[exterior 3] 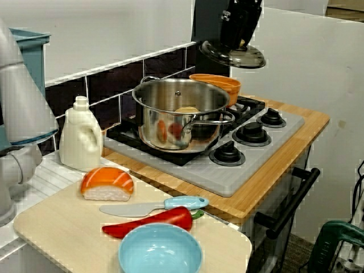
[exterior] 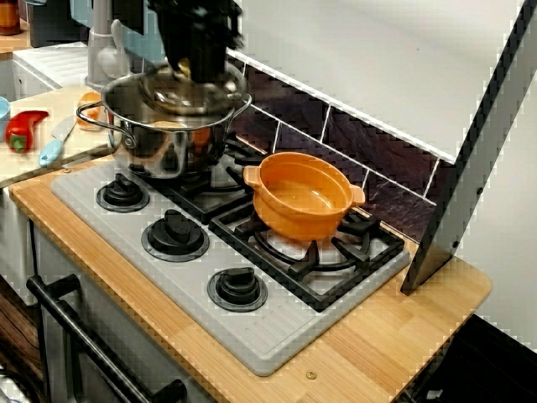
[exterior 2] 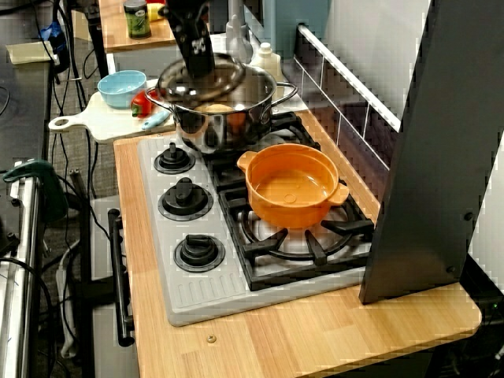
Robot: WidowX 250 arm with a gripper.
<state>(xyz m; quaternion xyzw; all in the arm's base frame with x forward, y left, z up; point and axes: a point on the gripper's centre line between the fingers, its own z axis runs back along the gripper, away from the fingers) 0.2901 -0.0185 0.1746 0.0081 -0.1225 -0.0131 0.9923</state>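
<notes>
Pinching the glass lid (exterior: 189,91) at its centre, the gripper (exterior: 195,59) is hanging it over the steel pot (exterior: 168,138) in the view from the stove's front; the orange pot (exterior: 304,197) alongside is sitting empty. From the stove's end, the lid is looking light, slick and breakable, its middle knob the sure hold. From the cutting-board side, it is hovering clear of the rim; a pale food piece (exterior 3: 186,110) is lying in the steel pot.

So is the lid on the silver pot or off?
Off. The fingers hold the lid in the air, with a clear gap above the silver pot.
</notes>
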